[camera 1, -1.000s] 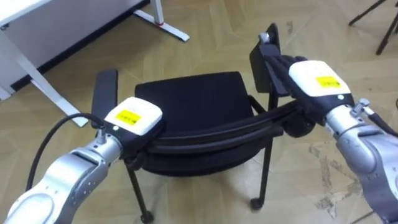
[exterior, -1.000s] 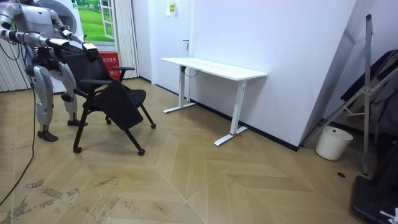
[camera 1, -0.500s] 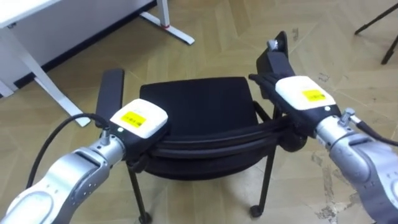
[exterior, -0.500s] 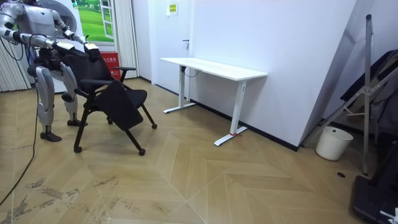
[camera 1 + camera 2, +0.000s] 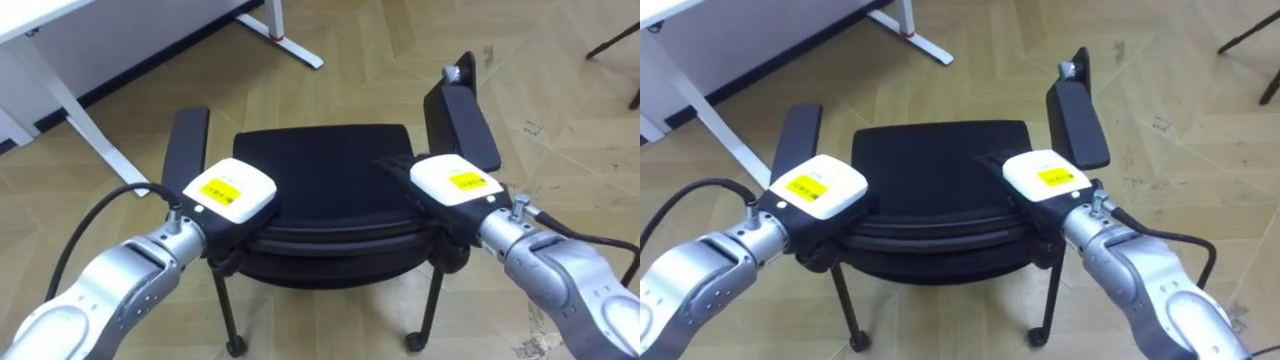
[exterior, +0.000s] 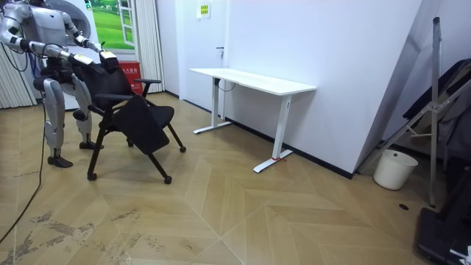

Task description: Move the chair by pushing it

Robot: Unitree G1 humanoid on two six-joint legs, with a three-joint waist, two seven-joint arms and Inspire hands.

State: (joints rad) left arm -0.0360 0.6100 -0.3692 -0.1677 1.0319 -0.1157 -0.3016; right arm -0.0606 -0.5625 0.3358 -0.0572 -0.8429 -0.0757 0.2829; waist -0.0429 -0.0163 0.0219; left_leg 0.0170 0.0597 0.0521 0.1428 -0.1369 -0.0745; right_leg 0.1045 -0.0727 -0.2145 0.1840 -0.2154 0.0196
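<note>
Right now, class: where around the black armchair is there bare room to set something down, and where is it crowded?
Free: the seat of the black padded chair between its armrests, and the herringbone wood floor between chair and white desk. Crowded: the backrest top, taken by the left hand and right hand.

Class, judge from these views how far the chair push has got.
Done: left hand and right hand rest on the back of the chair. In hand: the push, the robot standing behind it. Left: likely most of the way; it stands apart from the desk.
</note>
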